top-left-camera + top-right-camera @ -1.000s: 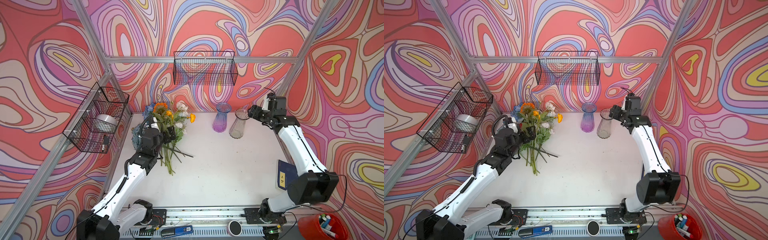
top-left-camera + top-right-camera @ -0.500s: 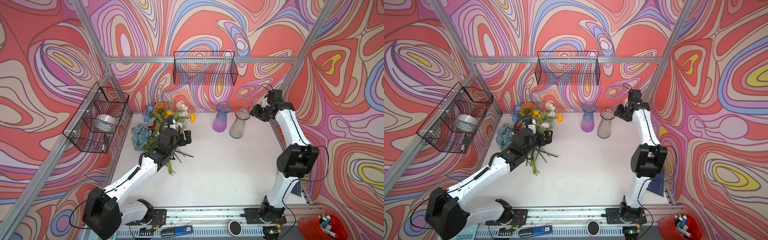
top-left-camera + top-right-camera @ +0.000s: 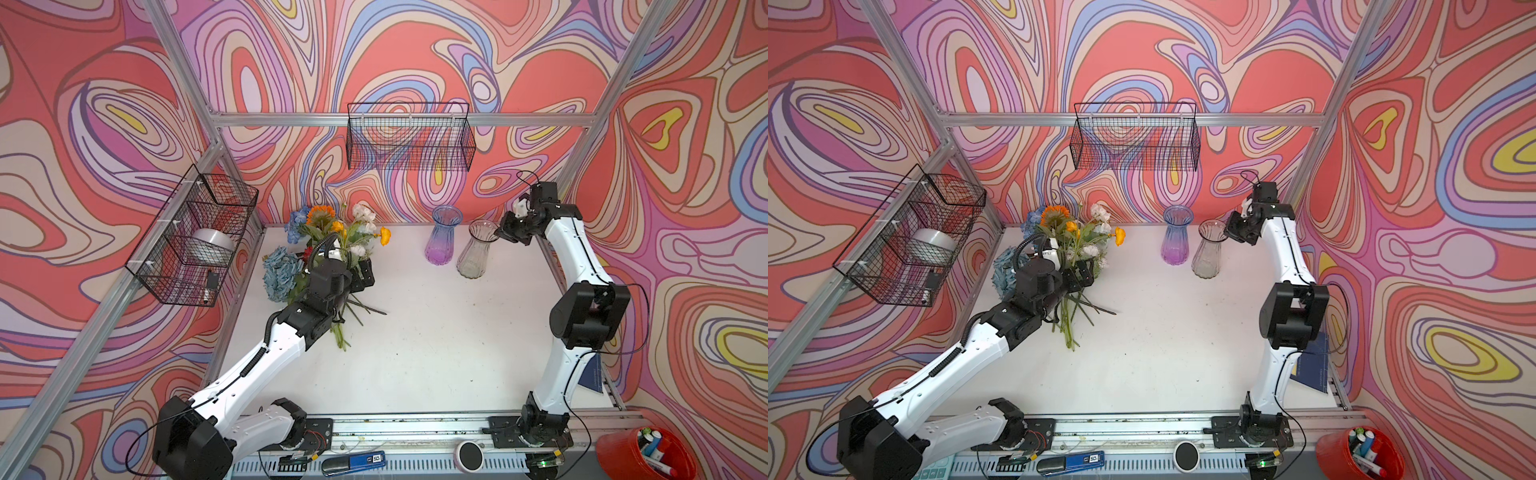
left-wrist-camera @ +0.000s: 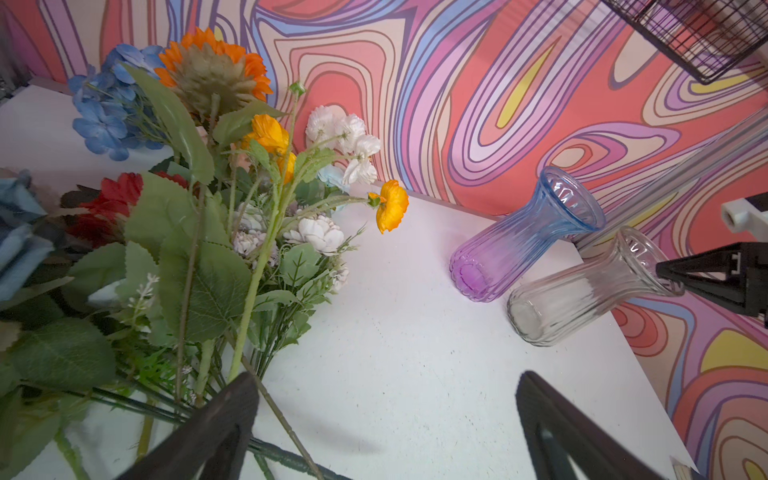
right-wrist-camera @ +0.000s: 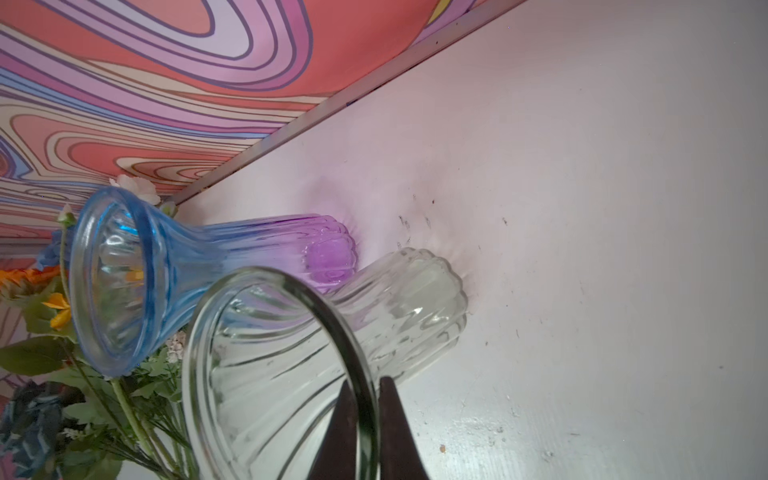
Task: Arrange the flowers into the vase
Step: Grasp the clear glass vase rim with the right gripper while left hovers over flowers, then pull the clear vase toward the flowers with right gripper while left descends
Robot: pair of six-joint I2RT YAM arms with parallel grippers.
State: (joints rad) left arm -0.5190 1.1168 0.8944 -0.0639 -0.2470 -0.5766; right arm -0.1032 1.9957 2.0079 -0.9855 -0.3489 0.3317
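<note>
Because the right gripper (image 5: 365, 399) pinches only the thin rim of the clear vase (image 3: 476, 251), it could slip or tip and bump the purple vase (image 3: 441, 241) just beside it. The flowers (image 3: 332, 237) lie well apart from the clear vase, by the wide-open left gripper (image 4: 386, 378).

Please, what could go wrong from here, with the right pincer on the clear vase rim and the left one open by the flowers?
The right pincer grips only the thin rim of the clear vase; the glass may slip or tip.
The blue-purple vase stands close beside it and could be knocked.
The open left pincer is at tangled flowers; it may catch several stems.
</note>
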